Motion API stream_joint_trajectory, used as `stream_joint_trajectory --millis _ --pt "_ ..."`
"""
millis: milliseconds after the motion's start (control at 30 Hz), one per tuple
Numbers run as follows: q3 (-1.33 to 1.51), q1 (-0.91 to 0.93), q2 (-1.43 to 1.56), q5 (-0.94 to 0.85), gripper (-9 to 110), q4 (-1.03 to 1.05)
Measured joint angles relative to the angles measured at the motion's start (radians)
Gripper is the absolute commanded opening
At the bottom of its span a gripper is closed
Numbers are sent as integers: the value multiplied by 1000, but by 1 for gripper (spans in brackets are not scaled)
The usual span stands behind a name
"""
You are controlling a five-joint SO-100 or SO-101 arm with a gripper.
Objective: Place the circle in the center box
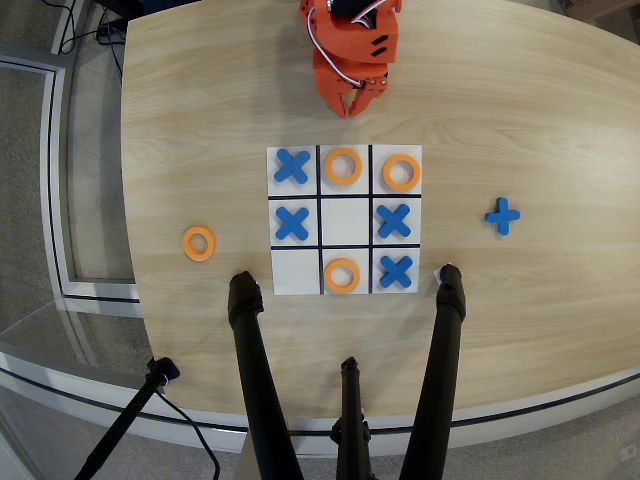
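Orange tool (355, 101) nearly closed, empty, beside board (345, 285)

Blue crosses (291, 166), perhaps tripod legs (262, 380)

The surface (520, 120) is showing a pale wood-grain finish, smooth and matt. The board (296, 268) is looking like flat white matt sheet. The circle (199, 243), at nine o'clock, and the gripper (357, 101) are appearing as orange plastic.
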Motion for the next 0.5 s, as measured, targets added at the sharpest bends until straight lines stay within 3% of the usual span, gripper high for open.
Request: stream_joint_trajectory --millis 500 --pt "0 0 0 0 2 0"
